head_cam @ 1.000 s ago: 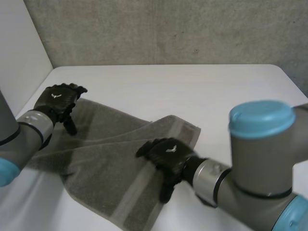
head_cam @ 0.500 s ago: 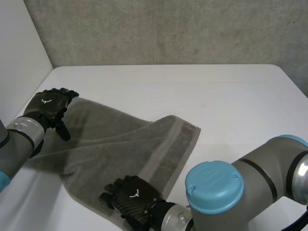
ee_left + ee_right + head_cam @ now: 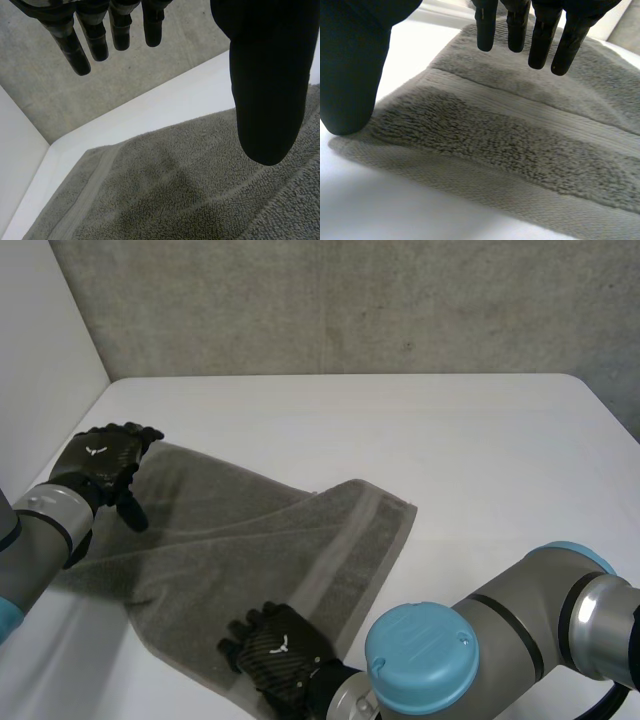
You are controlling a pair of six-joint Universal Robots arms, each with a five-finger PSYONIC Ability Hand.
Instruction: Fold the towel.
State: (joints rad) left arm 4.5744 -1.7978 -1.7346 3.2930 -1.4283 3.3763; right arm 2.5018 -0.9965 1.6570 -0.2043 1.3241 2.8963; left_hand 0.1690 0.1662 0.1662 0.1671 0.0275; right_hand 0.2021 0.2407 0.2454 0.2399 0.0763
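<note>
Towel (image 3: 230, 540), near edge beneath the right hand (image 3: 280, 648)

Lab-like space — white table (image 3: 480, 440), bare concrete wall (image 3: 350, 300)

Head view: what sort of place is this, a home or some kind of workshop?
Most likely a robot lab or test bench, not a home: a white table against a plain grey wall, and two grey robot arms over a single towel.
</note>
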